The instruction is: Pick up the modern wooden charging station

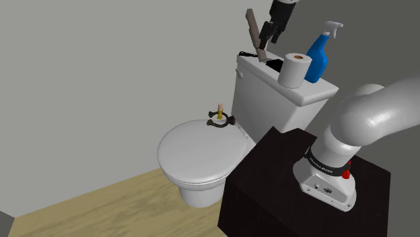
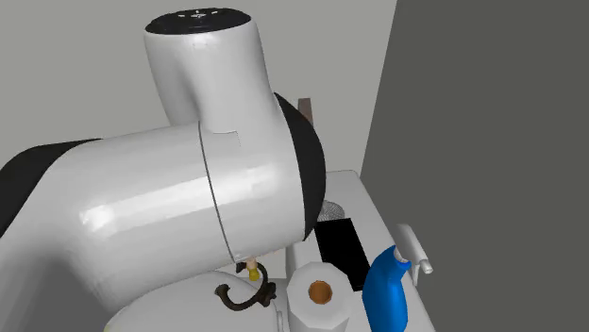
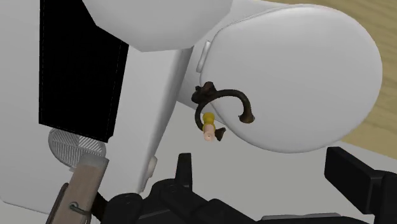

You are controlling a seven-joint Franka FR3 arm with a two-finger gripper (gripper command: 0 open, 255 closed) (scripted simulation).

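Note:
The charging station has a brown wooden panel (image 1: 254, 32) that rises at a slant from the far end of the white toilet tank (image 1: 279, 101). A round grey grille (image 3: 70, 147) sits at its foot. The panel (image 3: 86, 184) also shows beside my fingers, and its top (image 2: 305, 104) pokes up behind the arm. A flat black pad (image 2: 342, 250) lies on the tank lid next to it. My black gripper (image 1: 264, 47) hangs just above the tank, right beside the panel's lower end. In the wrist view the gripper (image 3: 261, 158) has its fingers apart, and the panel stands outside the gap.
A toilet roll (image 1: 295, 69) and a blue spray bottle (image 1: 318, 57) stand on the tank's nearer end. A dark curled holder with a yellow candle stub (image 1: 219, 118) sits on the shut toilet lid (image 1: 198, 155). The dark stand (image 1: 269, 202) is at the lower right.

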